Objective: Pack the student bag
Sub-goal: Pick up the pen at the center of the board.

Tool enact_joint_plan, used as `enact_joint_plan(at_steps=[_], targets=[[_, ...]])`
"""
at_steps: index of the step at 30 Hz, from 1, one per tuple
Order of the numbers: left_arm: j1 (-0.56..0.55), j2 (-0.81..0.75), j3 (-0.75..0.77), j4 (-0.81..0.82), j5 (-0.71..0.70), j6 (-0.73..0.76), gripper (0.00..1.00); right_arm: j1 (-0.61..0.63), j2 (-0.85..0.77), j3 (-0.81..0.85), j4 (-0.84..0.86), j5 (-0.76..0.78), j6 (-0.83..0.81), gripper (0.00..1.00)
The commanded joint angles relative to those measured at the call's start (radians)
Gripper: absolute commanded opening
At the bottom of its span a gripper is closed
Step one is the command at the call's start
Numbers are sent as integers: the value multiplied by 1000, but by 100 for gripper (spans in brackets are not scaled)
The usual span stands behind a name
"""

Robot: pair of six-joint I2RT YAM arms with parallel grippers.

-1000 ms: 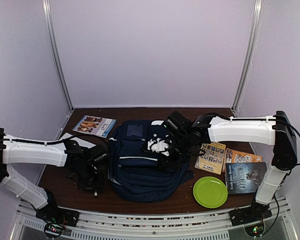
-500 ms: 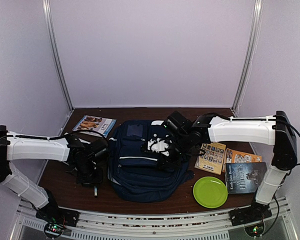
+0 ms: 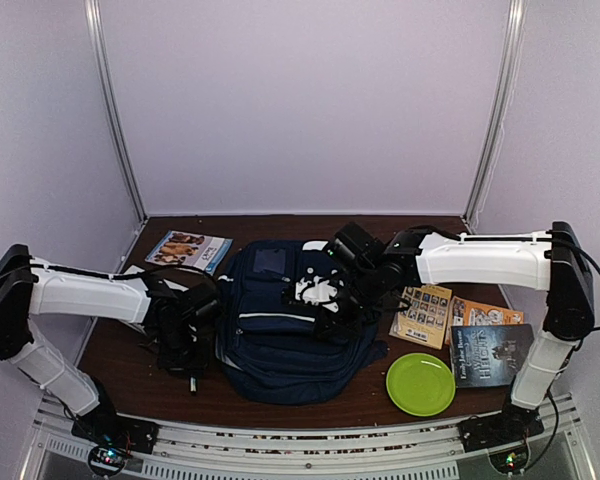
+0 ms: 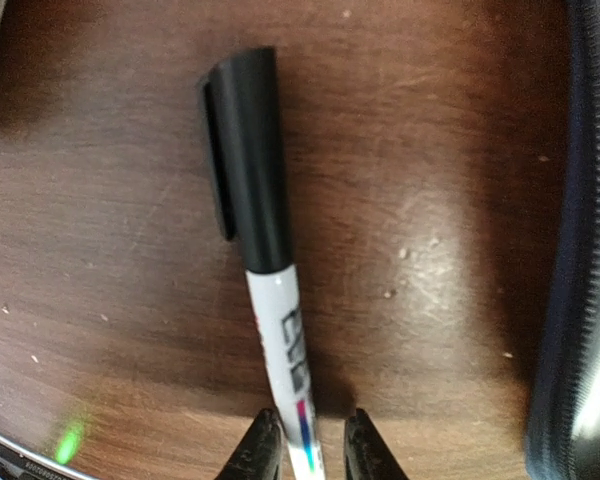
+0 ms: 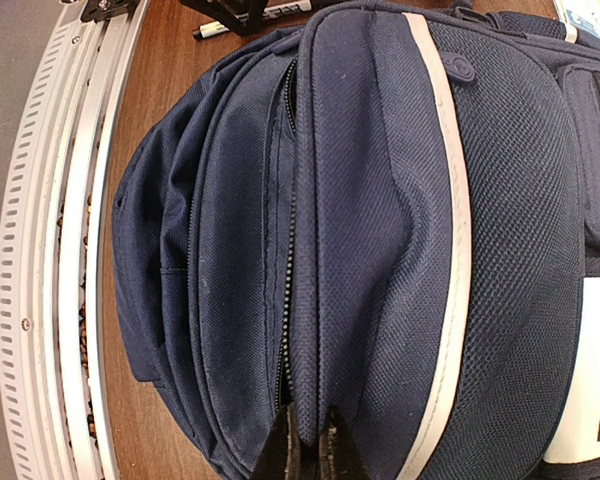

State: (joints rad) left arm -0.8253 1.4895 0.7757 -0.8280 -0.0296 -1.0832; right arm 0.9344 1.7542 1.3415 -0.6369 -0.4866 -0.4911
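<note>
The student bag is a navy backpack with a white stripe, lying flat mid-table. My right gripper is over its right side. In the right wrist view it is shut, pinching a fold of the bag's fabric beside a zipper. A black-capped white marker lies on the wood left of the bag's edge. My left gripper is low over the marker's barrel, fingers on either side. The barrel touches the left finger, with a gap to the right one. The marker also shows in the top view.
A blue booklet lies at the back left. Three books and a green plate lie right of the bag. A slotted metal rail runs along the near table edge.
My left arm has moved only a little, lowering its gripper slightly by the marker. The right arm and the bag have not moved.
</note>
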Motion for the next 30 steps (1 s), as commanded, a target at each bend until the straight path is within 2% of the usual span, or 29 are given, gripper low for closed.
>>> enact_joint_plan(at_steps=[1,9,14,17,20,26,30], targets=[[8,-1,-24,29,1,-14,23,-3,-25,-9,8,-27,-12,0],[10,12,-38,34,8,-11,21,-3,-19,-4,3,-30,-12,0],[13,7,-45,31,4,-21,9,-2,-19,-4,4,-30,-11,0],[13,-13,-49,17,4,-31,6,-3,-20,-3,3,-32,-9,0],[14,-66,-49,-17,-26,-41,0,-3,-19,-1,3,-32,-8,0],[12,-231,4,-122,-161,-22,0,-3,-15,4,7,-30,11,0],[2,-314,44,-55,-128,103,0,-4,-16,28,3,-17,42,0]])
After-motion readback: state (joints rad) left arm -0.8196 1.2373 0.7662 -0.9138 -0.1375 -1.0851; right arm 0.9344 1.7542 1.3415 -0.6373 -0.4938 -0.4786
